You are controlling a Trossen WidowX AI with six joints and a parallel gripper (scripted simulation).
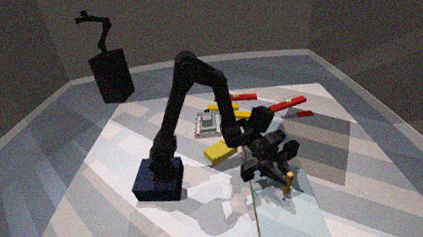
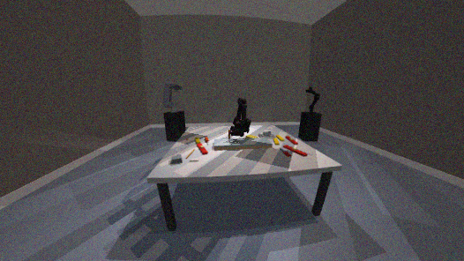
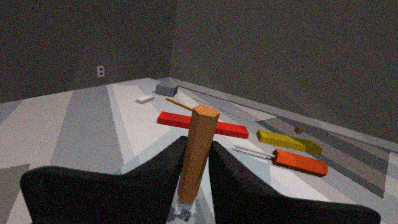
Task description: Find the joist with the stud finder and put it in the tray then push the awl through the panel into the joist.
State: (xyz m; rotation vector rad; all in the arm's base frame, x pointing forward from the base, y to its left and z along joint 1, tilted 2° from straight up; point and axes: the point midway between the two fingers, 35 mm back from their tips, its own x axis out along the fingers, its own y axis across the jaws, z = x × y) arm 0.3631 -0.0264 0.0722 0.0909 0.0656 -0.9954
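My gripper [image 1: 284, 177] [image 3: 198, 144] is shut on the awl's orange-brown handle [image 1: 288, 186] [image 2: 229, 133] [image 3: 196, 162], low over the pale floor panel [image 1: 290, 228] [image 2: 220, 145]. The handle is near upright, leaning slightly in the top view. Small grey shapes show below the handle; whether the tip touches or enters the panel cannot be told. A small grey block [image 1: 207, 120], seemingly the stud finder, sits inside the grey tray [image 1: 207, 135] behind the panel's left side. The joist is not visible.
A yellow block [image 1: 220, 151] lies between the arm's base and the panel. Red levels [image 1: 288, 104] [image 3: 232, 130] and yellow pieces [image 1: 222, 107] lie farther back. An orange-handled tool [image 3: 300, 163], a yellow bar [image 3: 282, 140] and a grey box [image 3: 167, 89] lie beyond the fingers in the wrist view.
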